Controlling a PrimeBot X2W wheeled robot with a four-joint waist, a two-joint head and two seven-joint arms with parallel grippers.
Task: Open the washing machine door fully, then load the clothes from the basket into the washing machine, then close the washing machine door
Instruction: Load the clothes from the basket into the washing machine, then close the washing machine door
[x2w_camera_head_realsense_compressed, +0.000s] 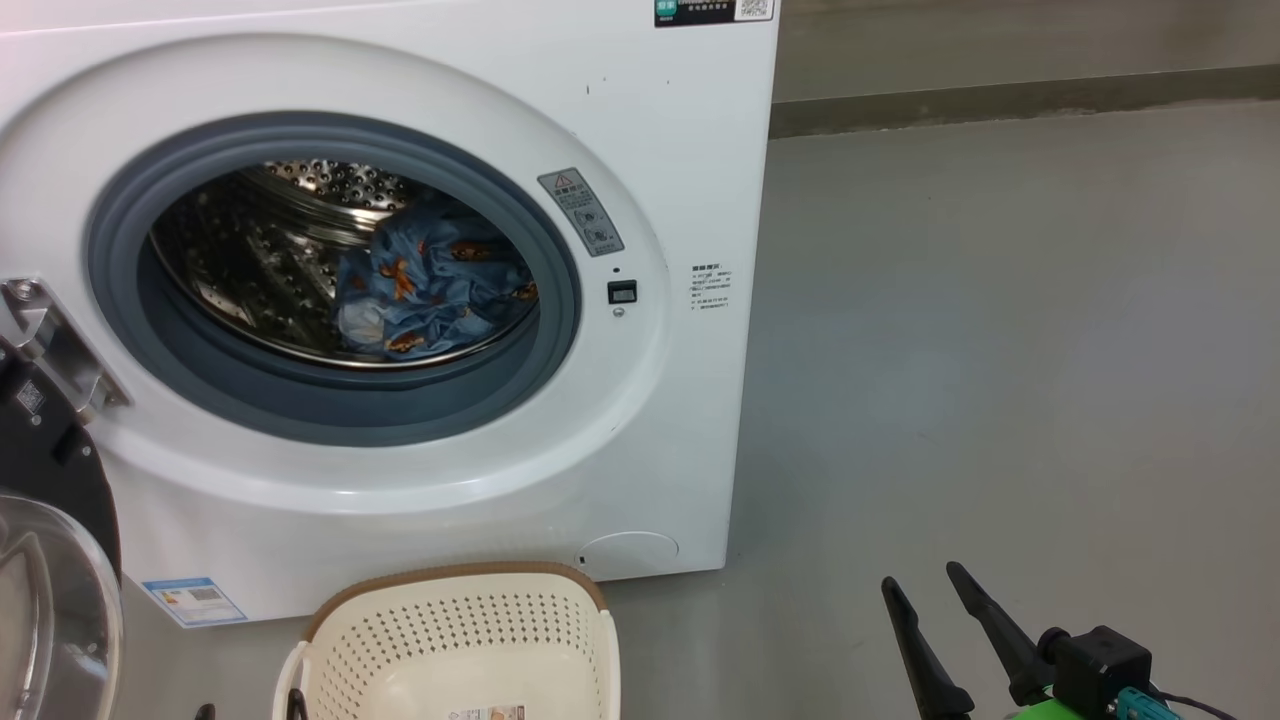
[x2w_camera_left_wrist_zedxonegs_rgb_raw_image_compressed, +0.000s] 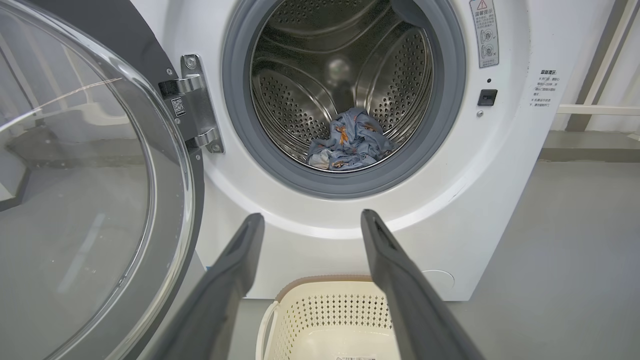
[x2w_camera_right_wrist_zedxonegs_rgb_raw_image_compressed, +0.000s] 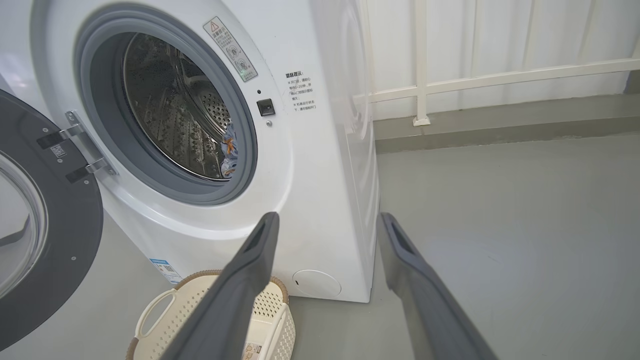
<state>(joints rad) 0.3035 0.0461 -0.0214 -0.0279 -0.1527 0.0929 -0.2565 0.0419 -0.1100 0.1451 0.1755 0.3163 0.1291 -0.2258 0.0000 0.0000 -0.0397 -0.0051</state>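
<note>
Inside the perforated steel drum (x2w_camera_head_realsense_compressed: 250, 260) of the washing machine (x2w_camera_head_realsense_compressed: 680, 150), the crumpled blue clothes (x2w_camera_head_realsense_compressed: 430, 290) are lying; the left tool (x2w_camera_left_wrist_zedxonegs_rgb_raw_image_compressed: 311, 216) and right tool (x2w_camera_right_wrist_zedxonegs_rgb_raw_image_compressed: 327, 215) are hanging released near the latticed cream basket (x2w_camera_head_realsense_compressed: 460, 630).

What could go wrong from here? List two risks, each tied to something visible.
1. The clothes lie close to the gasket; the closing door might pinch a fold.
2. The basket stands near the open left gripper, which may knock it while reaching for the door.
</note>
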